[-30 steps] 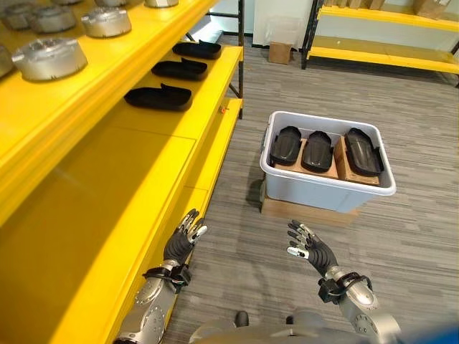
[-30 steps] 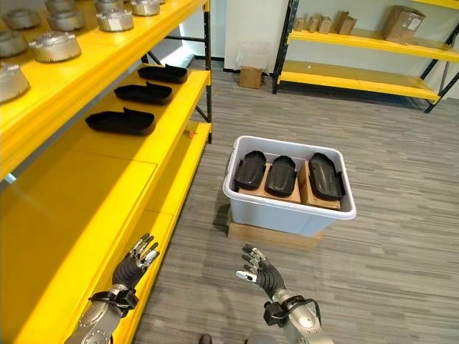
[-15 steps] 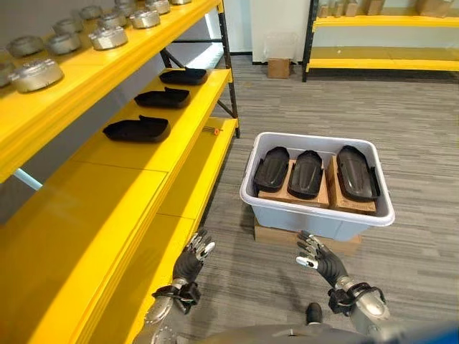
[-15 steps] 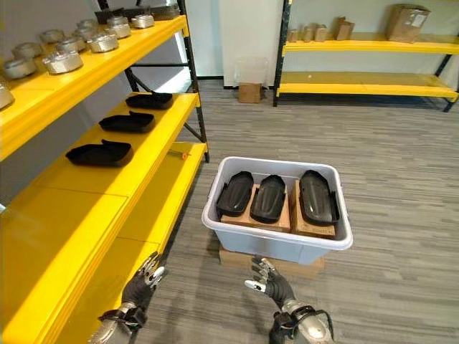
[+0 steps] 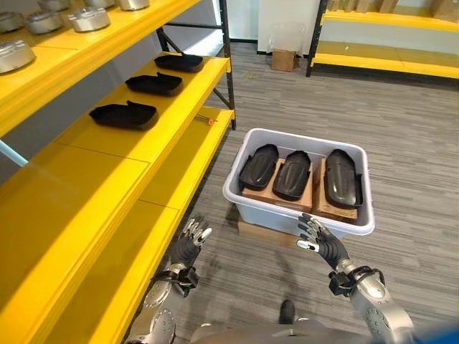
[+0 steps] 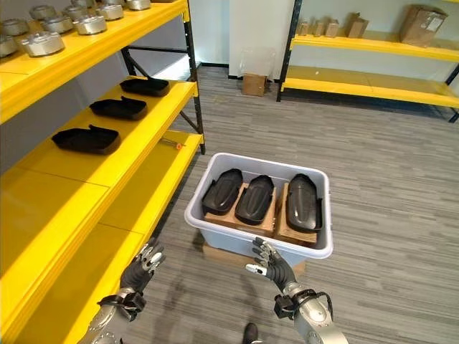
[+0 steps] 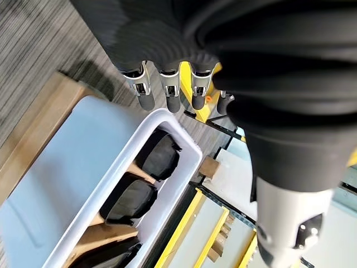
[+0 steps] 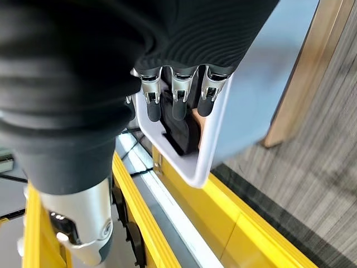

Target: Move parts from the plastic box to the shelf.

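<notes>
Step in hand, as judged: approach to the pale grey plastic box (image 5: 298, 215), before any pick. Both hands are empty.

The box stands on a flat wooden board (image 6: 215, 254) on the grey floor, just beside the yellow steel shelf (image 5: 107, 154). Inside it, three black moulded parts (image 5: 292, 174) lie side by side on brown cardboard blocks (image 5: 267, 193). Three parts of the same kind (image 5: 123, 115) already rest in a row on the middle shelf level.

The right hand (image 5: 320, 240) hovers at the box's near rim, fingers straight and spread, holding nothing. The left hand (image 5: 188, 245) hangs about level with it, to the left, between shelf edge and box, fingers likewise relaxed (no contact with either).

Next move: carry a hand over the rim, lower it onto one part and close the fingers round it. The rim must be cleared first.
</notes>
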{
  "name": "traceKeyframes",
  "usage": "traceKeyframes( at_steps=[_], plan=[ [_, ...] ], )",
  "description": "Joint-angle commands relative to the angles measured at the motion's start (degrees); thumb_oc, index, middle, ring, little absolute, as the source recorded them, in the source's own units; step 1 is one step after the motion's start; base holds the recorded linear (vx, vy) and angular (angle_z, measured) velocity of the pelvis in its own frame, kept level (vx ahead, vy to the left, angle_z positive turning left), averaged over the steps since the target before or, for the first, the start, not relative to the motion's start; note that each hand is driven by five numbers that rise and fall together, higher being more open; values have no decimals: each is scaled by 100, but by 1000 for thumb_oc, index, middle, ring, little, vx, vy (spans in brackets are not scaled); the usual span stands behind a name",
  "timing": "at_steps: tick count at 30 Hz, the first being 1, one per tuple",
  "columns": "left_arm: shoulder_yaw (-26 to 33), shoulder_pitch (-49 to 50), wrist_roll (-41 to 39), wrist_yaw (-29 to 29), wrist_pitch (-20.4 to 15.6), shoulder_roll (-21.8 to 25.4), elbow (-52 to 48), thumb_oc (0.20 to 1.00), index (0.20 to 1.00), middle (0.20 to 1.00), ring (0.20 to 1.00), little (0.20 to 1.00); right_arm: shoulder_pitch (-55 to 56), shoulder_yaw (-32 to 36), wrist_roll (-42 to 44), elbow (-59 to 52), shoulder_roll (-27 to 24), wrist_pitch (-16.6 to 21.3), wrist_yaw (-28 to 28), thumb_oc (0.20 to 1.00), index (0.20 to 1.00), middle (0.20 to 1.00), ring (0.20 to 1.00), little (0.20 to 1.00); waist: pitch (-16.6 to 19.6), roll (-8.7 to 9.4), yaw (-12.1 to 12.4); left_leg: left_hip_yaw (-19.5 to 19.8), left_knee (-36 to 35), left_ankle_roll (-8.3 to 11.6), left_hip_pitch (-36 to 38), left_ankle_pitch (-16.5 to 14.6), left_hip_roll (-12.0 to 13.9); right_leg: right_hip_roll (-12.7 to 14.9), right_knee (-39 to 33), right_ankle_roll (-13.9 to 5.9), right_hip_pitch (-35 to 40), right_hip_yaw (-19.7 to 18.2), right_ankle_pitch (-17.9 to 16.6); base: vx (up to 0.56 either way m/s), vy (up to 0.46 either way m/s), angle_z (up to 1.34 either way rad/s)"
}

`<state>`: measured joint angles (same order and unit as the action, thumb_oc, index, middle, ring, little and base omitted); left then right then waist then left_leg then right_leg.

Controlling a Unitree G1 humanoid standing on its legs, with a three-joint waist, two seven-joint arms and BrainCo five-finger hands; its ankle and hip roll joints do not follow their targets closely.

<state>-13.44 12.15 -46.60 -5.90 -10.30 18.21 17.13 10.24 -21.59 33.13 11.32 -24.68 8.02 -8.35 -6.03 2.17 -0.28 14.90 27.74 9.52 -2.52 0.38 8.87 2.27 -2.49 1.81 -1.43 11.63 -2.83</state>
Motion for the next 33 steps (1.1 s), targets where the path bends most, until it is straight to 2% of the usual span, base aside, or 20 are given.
traceKeyframes(
  at_steps=[1,2,3,4,5,7,8,9,11,12,13,17,20,22,28,33],
  plan=[
    [-60,3,-93,46,-195,120,-383,1000,1000,1000,1000,1000,-46,-93,205,-157,-155,335,85,1000,1000,1000,1000,1000,5,52,80,-626,459,-659,-606,962,-274,365,626,-170,195,-340,358,46,-85,-4],
    [-61,3,-93,47,-195,120,-384,1000,1000,1000,1000,1000,-47,-93,204,-155,-154,336,86,1000,1000,1000,1000,1000,2,43,91,-635,484,-662,-606,936,-263,356,628,-173,199,-350,366,84,-59,0],
    [-42,1,-71,79,-214,124,-431,1000,1000,1000,1000,1000,-52,-64,225,-147,-148,356,178,1000,1000,1000,1000,1000,-23,55,129,-776,132,-638,-846,785,-288,369,559,-198,273,-320,371,367,51,2],
    [-57,106,55,57,-232,140,-406,1000,1000,1000,1000,1000,-40,-24,110,-240,-188,420,147,1000,1000,1000,1000,1000,-50,-58,300,-1129,-1951,-574,-977,781,-108,215,448,-338,550,-447,581,453,82,1],
    [-86,98,137,53,-248,129,-365,1000,1000,1000,1000,1000,-44,-37,34,-232,-186,447,163,1000,1000,1000,1000,1000,-64,-122,329,-1204,-2383,-536,-1162,992,-12,161,436,-366,630,-448,633,482,131,6],
    [-78,89,235,42,-251,122,-366,1000,1000,1000,1000,1000,-33,-21,-42,-214,-184,435,170,1000,1000,1000,1000,1000,-73,-164,406,-1298,-2971,-481,-1177,1220,-32,121,423,-415,822,-523,741,261,66,-17],
    [-59,85,238,44,-245,130,-376,1000,1000,1000,1000,1000,-35,-22,-94,-178,-180,403,170,1000,1000,1000,1000,1000,-48,-182,430,-1164,-2980,-474,-1127,1227,-58,98,429,-440,876,-600,776,334,132,-35],
    [-28,96,219,5,-249,102,-369,1000,1000,1000,1000,1000,2,-16,-158,-160,-119,360,112,1000,1000,1000,1000,1000,51,-241,415,-1265,-3107,-444,-949,1275,-33,88,440,-470,1023,-653,896,323,174,-35],
    [-25,40,200,13,-273,129,-392,1000,1000,1000,1000,1000,47,11,-154,-189,-89,351,73,1000,1000,1000,1000,1000,155,-207,399,-1371,-2922,-458,-874,1218,-31,225,424,-531,1132,-639,926,267,180,-72],
    [-3,39,187,0,-284,145,-403,1000,1000,1000,1000,1000,70,31,-153,-232,-89,354,32,1000,1000,1000,1000,1000,196,-176,394,-1397,-2868,-515,-843,1115,-80,319,397,-592,1154,-684,900,317,260,-84],
    [-6,36,161,6,-303,183,-414,1000,1000,1000,1000,1000,92,31,-159,-199,-26,328,16,1000,1000,1000,1000,1000,297,-114,382,-1592,-2761,-602,-760,921,-145,538,400,-706,1136,-749,814,245,211,-59],
    [-23,-10,161,8,-312,236,-421,1000,1000,1000,1000,1000,113,45,-151,-162,36,302,-2,1000,1000,1000,1000,1000,374,-36,357,-1763,-2674,-687,-719,708,-266,748,362,-846,1098,-773,705,124,125,-33],
    [-28,-36,163,14,-313,253,-415,1000,1000,1000,1000,1000,101,37,-156,-146,54,301,-9,1000,1000,1000,1000,1000,396,-19,349,-1799,-2642,-719,-711,633,-307,815,350,-891,1068,-790,669,70,78,-6],
    [-41,-64,198,34,-310,303,-412,1000,1000,1000,1000,1000,73,-30,-158,-122,81,282,-35,1000,1000,1000,1000,1000,483,24,333,-1895,-2612,-786,-656,487,-425,959,327,-983,1028,-775,553,134,96,-19],
    [-48,-92,280,20,-289,341,-371,1000,1000,1000,1000,1000,43,-115,-237,-136,65,257,-72,1000,1000,1000,1000,1000,530,106,303,-1832,-2357,-838,-751,266,-576,1081,250,-1049,1071,-699,410,64,23,-4],
    [-60,-81,291,21,-259,355,-394,1000,1000,1000,1000,1000,-89,-242,-408,-138,75,268,-121,1000,1000,1000,1000,1000,506,110,348,-1846,-2260,-995,-696,43,-732,1250,801,-1220,855,-696,173,71,92,1]
  ],
)
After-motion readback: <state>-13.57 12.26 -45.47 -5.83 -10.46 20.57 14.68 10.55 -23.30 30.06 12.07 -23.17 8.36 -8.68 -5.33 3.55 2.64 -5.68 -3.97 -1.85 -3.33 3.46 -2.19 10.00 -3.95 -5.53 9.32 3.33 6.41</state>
